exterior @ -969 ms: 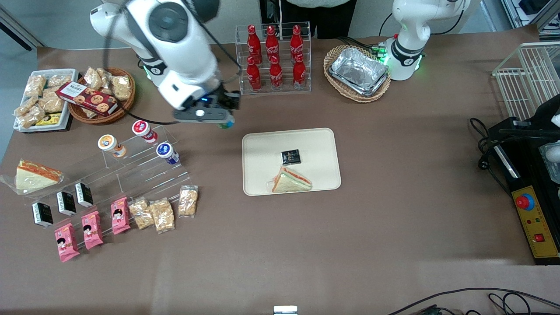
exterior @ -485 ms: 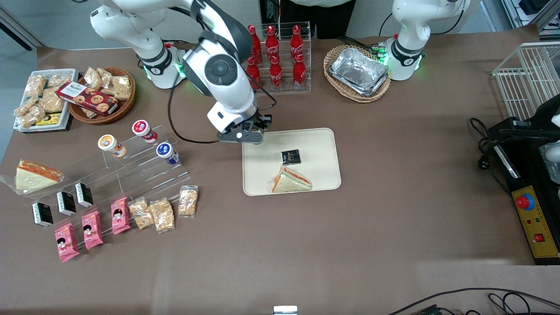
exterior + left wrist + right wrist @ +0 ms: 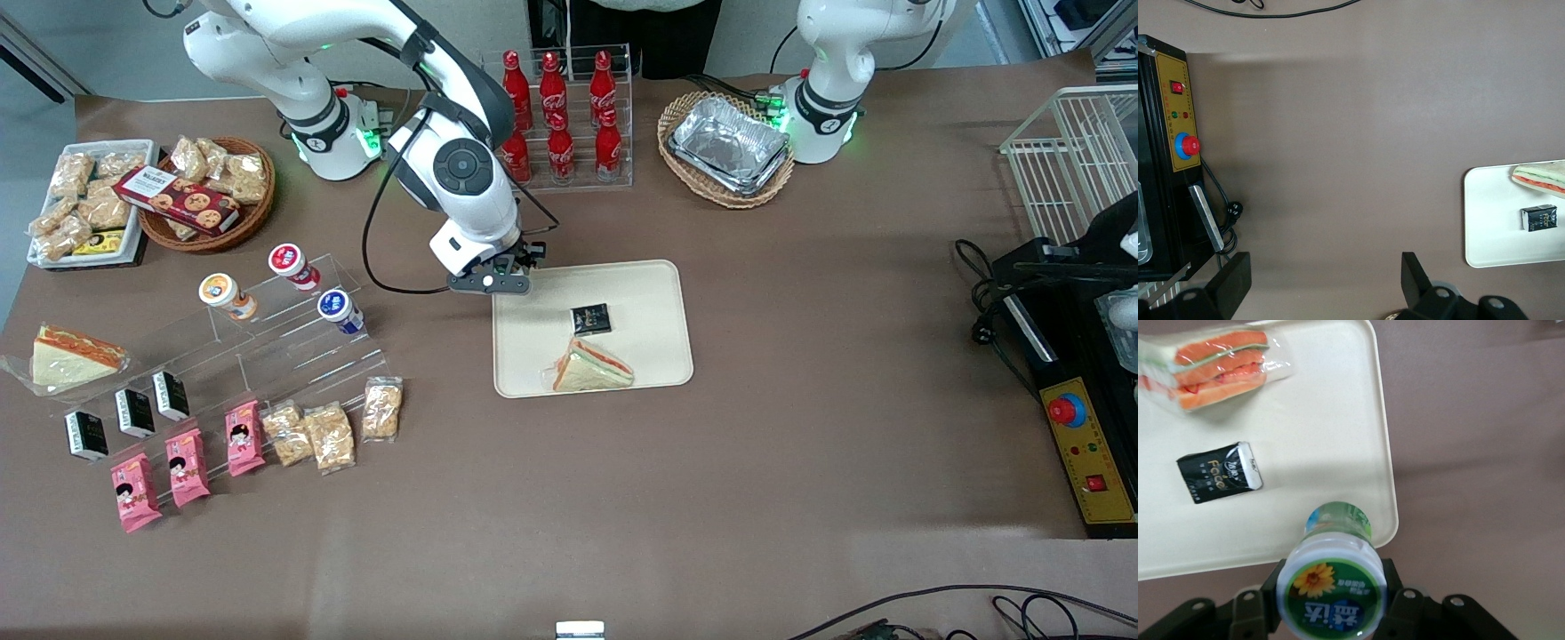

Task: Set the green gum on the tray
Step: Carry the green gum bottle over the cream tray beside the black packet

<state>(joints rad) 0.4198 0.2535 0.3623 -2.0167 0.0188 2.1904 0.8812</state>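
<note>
My right gripper (image 3: pixel 498 277) hangs over the corner of the beige tray (image 3: pixel 645 293) that is farthest from the front camera and toward the working arm's end. It is shut on the green gum (image 3: pixel 1333 590), a small bottle with a green-rimmed lid that bears a flower print. The fingers (image 3: pixel 1275 587) press on both sides of the bottle. Below it the wrist view shows the tray's rim (image 3: pixel 1386 473). In the front view the hand hides the gum. A black packet (image 3: pixel 591 317) and a wrapped sandwich (image 3: pixel 591 366) lie on the tray.
A clear stepped stand holds an orange-lidded bottle (image 3: pixel 220 292), a red-lidded one (image 3: pixel 286 260) and a blue-lidded one (image 3: pixel 335 307). A rack of cola bottles (image 3: pixel 556 116) stands farther from the camera than the tray. A basket of foil trays (image 3: pixel 727 147) is beside the rack.
My gripper has brought the gum down over the tray's corner, and it now sits lower there.
</note>
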